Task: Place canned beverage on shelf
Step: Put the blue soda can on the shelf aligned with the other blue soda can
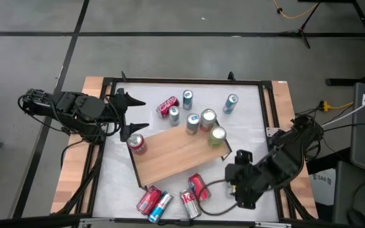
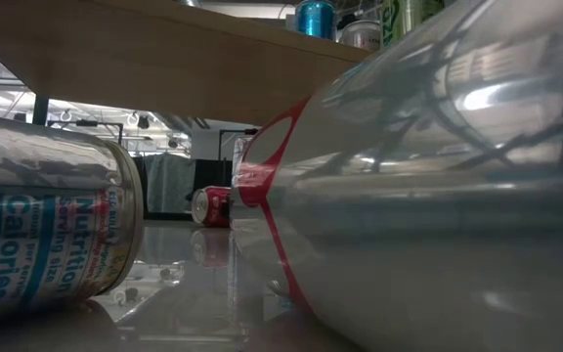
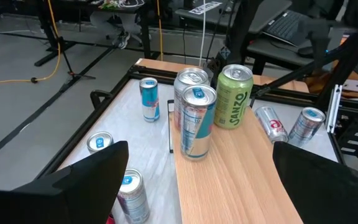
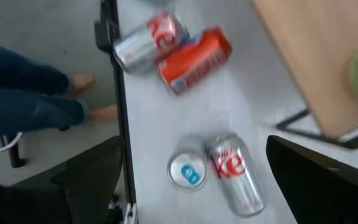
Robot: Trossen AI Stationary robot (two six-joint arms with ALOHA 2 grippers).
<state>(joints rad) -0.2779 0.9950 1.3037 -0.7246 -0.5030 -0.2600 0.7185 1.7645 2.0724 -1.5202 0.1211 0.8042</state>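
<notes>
The shelf point(image 1: 176, 152), a light wooden board on a thin black frame, stands slantwise in the middle of the white table. A red can point(image 1: 137, 144) stands on its left end. A silver-blue can point(image 3: 196, 121), a silver can point(image 3: 190, 87) and a green can point(image 3: 234, 96) stand on its right end. My left gripper point(image 1: 132, 117) hovers open by the shelf's left end, touching nothing. My right gripper point(image 1: 233, 166) hangs open above the table's near right, pointing down. Below it lies a silver Coke can point(image 4: 235, 177), and a blue-topped can point(image 4: 187, 169) stands upright.
More cans lie by the near edge: a red one point(image 1: 148, 199) and a silver-blue one point(image 1: 160, 207). Others point(image 1: 187, 98) point(image 1: 230, 104) stand or lie behind the shelf,, point(image 1: 166, 106). The table's black rim point(image 4: 122, 124) runs close by, with a person's legs and feet point(image 4: 36, 99) beyond it.
</notes>
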